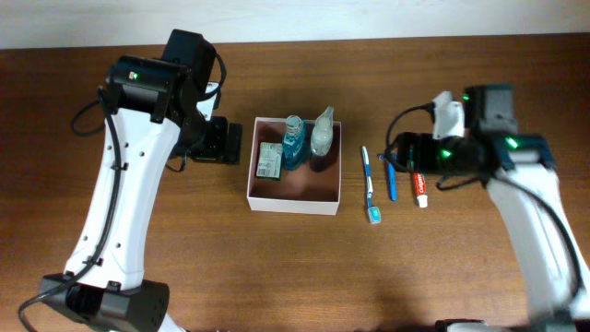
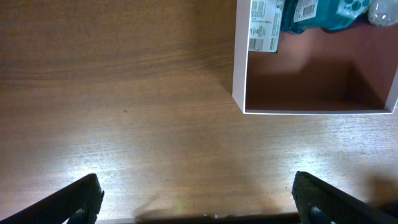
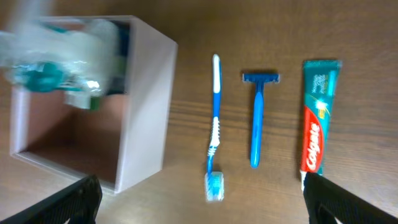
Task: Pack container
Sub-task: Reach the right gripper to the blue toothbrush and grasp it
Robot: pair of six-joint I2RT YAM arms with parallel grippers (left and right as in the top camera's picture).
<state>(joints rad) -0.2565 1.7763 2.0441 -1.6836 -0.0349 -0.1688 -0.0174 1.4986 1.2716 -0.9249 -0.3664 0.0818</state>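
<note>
Both my grippers wide open, nothing held — container sits mid-table between them.

My left gripper [image 1: 224, 141] is just left of the container [image 1: 293, 205], fingers spread wide and empty; its wrist view shows wooden table [image 2: 124, 93] and the box's white corner. My right gripper [image 3: 199, 199] is the same — fully spread, gripping nothing, above the toothbrush [image 3: 214, 134], razor [image 3: 255, 124] and toothpaste tube [image 3: 314, 124], which lie side by side, apart, right of the box. Inside the container, at its far wall: green-white packet [image 1: 269, 160], teal bottle [image 1: 293, 143], clear spray bottle [image 1: 323, 134].
</note>
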